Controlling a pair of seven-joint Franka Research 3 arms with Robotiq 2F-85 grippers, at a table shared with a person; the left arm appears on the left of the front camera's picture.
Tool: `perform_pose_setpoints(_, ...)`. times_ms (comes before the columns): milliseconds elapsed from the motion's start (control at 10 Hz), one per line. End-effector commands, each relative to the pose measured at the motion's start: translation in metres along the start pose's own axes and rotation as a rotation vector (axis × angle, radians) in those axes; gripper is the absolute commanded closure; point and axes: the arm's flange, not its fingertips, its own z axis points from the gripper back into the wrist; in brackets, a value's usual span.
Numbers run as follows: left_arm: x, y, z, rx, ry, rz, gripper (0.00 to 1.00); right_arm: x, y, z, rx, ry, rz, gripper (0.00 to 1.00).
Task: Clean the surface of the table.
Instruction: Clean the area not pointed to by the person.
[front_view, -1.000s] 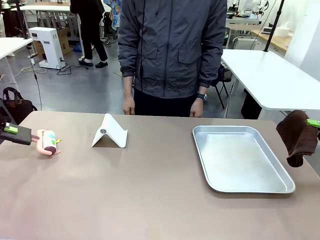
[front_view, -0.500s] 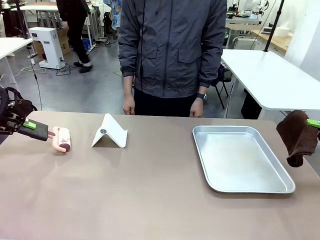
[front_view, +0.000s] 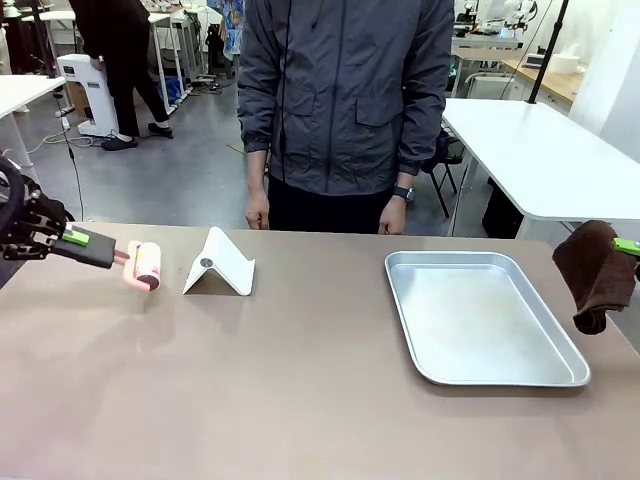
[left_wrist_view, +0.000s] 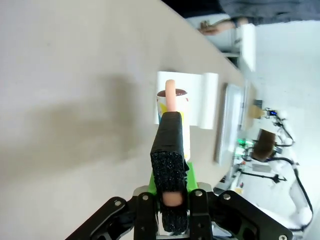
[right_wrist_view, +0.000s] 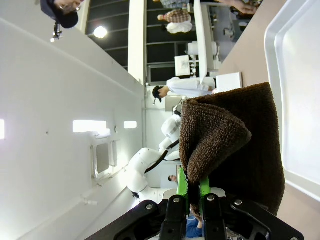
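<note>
**Both claws shut: roller at 10 o'clock, cloth at 3**

The counter (front_view: 300, 420), a plain tan top, takes up the lower half of the front view. A person (front_view: 345, 100) in a grey jacket stands at its far edge, at 12 o'clock.

A silver tray (front_view: 500, 381) lies flat on the counter at 3 o'clock, its long side running from near to far.

A brown cloth (front_view: 595, 275) hangs at the counter's right edge, past the tray at 3 o'clock and apart from it. The right claw (front_view: 628, 246) pinches the cloth from the top, its green pads closed tight on a fold, and the rest droops below.

A white folded stand (front_view: 220, 265) sits tent-like on the counter at 11 o'clock.

A lint roller (front_view: 148, 265) hangs at 10 o'clock, just beside the stand and not touching it. It is held up clear of the counter. The left claw (front_view: 108, 254) reaches in from 9 o'clock, its jaws closed on the roller's pink handle.
</note>
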Motion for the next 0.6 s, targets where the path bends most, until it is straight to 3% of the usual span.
perform_pose_setpoints(0,-0.012,0.001,0.033,-0.197,0.003,-0.067,0.78,0.002,0.006,0.000,0.019,-0.004,-0.015,0.90)
perform_pose_setpoints(500,-0.094,0.037,0.111,-0.397,0.024,-0.222,0.78,0.002,0.006,0.000,0.019,-0.004,-0.015,0.90)
